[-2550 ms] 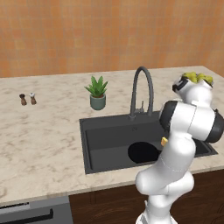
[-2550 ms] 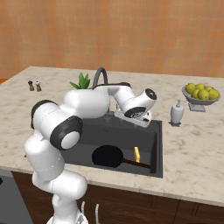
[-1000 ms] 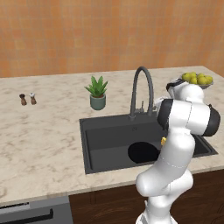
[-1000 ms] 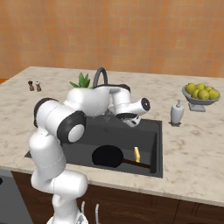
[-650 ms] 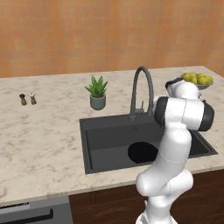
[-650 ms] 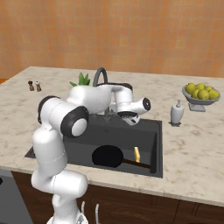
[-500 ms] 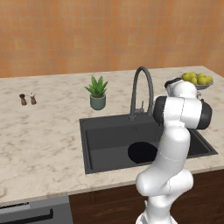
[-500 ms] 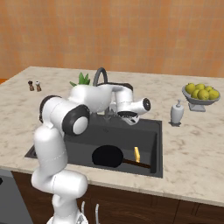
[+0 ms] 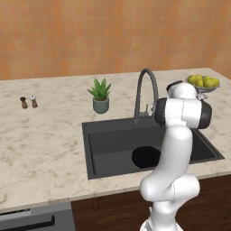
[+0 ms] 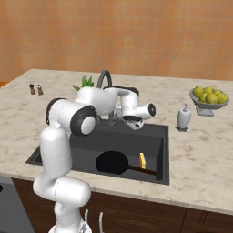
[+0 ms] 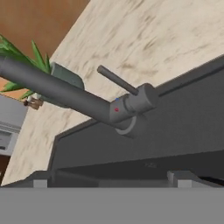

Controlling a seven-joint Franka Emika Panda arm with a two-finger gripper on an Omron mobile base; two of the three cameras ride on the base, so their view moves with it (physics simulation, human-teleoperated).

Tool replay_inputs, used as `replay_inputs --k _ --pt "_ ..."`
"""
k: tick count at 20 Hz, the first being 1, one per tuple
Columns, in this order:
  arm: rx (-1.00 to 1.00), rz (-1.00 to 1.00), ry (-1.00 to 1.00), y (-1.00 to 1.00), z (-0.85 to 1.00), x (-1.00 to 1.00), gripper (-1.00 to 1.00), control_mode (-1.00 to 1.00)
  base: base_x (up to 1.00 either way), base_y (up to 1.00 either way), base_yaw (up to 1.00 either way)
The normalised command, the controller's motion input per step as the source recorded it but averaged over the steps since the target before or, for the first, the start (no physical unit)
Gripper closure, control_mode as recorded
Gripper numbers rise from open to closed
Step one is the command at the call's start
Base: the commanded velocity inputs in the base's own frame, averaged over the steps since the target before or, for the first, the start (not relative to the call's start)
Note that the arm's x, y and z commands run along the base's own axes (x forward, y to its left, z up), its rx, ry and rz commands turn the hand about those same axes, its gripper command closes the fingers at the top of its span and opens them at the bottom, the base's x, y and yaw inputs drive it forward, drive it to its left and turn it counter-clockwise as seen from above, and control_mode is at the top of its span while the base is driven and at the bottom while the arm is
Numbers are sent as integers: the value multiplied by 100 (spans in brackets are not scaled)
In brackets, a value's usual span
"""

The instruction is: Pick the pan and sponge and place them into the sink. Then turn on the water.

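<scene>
Pan (image 10: 112, 163) and sponge (image 10: 142, 160) already down in sink (image 10: 157, 175), sponge just beside pan handle. Now on water step. End effector (image 10: 134, 121) released, empty, jaws wide, hovering by faucet (image 11: 65, 94) base, lever (image 11: 117, 81) dead ahead in hand view. Next: close in on lever, push it over to start flow.

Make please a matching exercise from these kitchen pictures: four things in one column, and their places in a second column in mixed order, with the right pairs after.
Things:
1. pan
2. sponge
3. fruit bowl
4. potted plant

Places:
A. on the counter behind the sink's left part
B. in the sink, lying flat on the bottom
C. on the counter far right of the sink
D. in the sink, beside the pan's handle

Pairs: 1-B, 2-D, 3-C, 4-A
</scene>
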Motion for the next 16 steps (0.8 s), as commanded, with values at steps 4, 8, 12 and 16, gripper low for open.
replay_inputs --k 4,8,12,16 --pt "1 0 0 0 -17 37 -100 -100 0 0 0" --pt "1 0 0 0 -22 36 -100 -100 0 0 0" --pt "2 0 0 0 -23 33 -100 -100 0 0 0" --pt "3 0 0 0 -18 36 -100 -100 0 0 0"
